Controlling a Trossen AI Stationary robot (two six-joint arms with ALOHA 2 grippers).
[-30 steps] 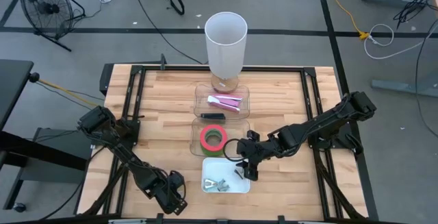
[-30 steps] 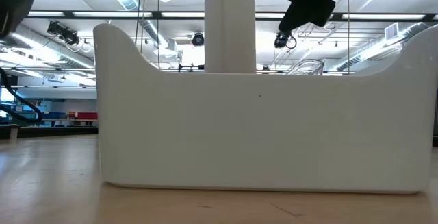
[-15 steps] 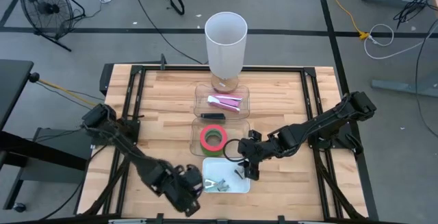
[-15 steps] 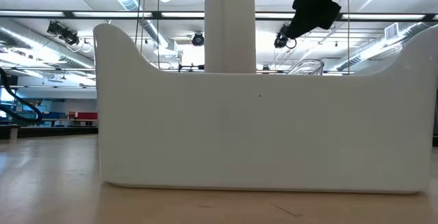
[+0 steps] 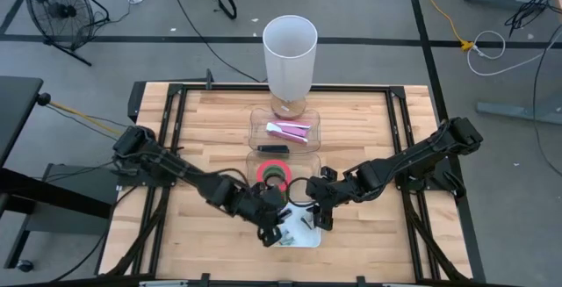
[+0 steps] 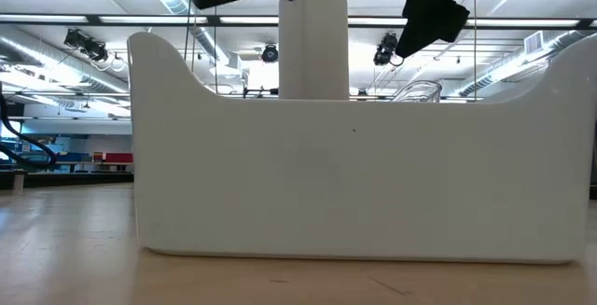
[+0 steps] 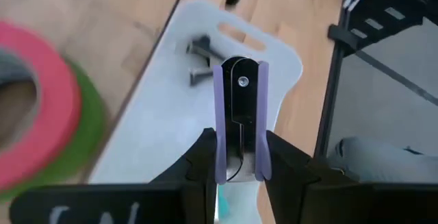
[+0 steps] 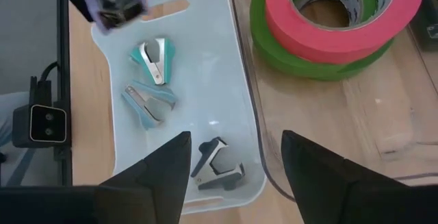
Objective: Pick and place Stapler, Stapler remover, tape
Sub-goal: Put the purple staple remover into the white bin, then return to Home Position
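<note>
Over the white tray (image 5: 303,239) at the counter's near edge, the left end effector (image 7: 238,157) grips a lilac staple remover (image 7: 239,107). It should be lowered level, beside the removers (image 8: 152,80) inside. The right end effector (image 8: 233,159) hovers wide. Farther back, the stapler (image 5: 288,130) lies in a clear bin.
</note>
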